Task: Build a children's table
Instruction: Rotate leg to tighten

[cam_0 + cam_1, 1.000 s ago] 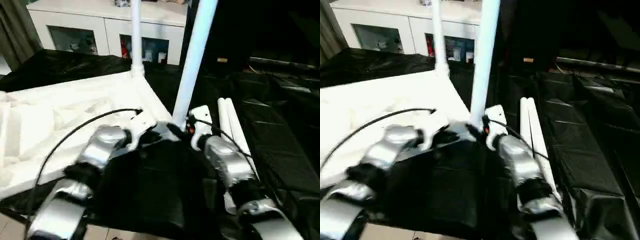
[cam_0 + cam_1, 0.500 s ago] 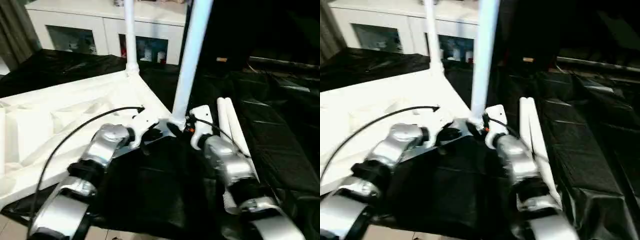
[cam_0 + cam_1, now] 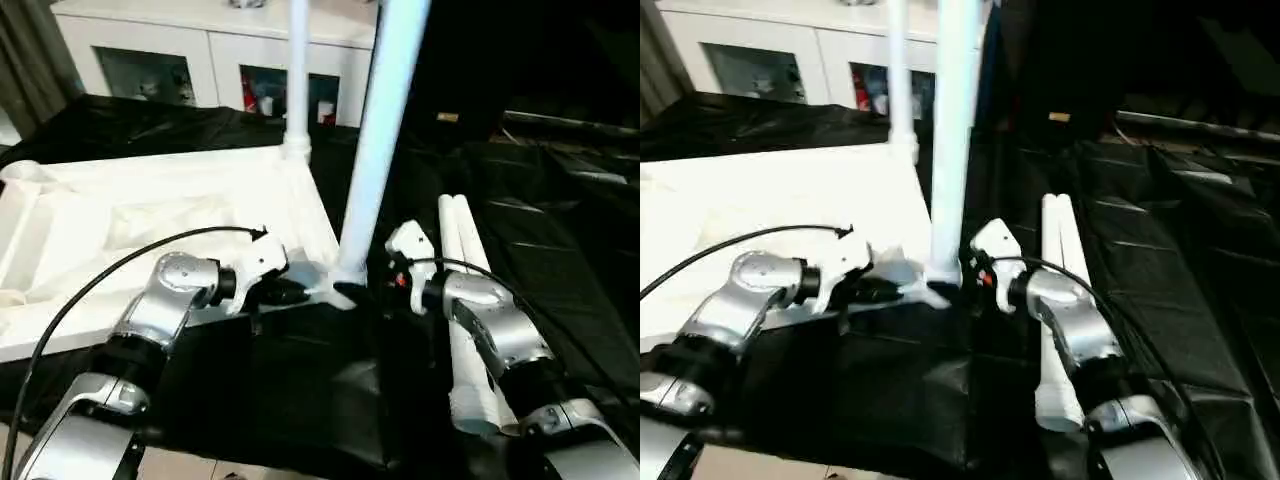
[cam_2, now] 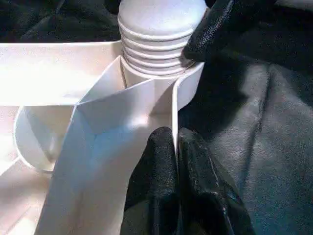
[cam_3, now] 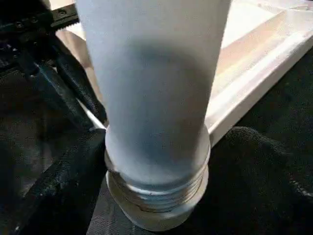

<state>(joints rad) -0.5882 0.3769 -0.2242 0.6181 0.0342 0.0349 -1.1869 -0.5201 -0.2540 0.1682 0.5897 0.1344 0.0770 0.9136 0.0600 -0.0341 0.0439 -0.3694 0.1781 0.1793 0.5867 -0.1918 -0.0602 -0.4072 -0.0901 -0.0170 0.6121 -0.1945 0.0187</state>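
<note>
Release: right gripper (image 5: 161,161) spreads wide off the second leg (image 3: 378,150), now upright in its corner socket; left gripper (image 4: 177,156) pinches the tabletop (image 3: 150,215) rim.

Dim room, bright glare off white plastic — black cloth swallows detail, soft focus throughout

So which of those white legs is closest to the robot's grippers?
The near upright leg, standing in the tabletop's front corner socket between both grippers; another stands at the far corner, two lie on the black cloth.
</note>
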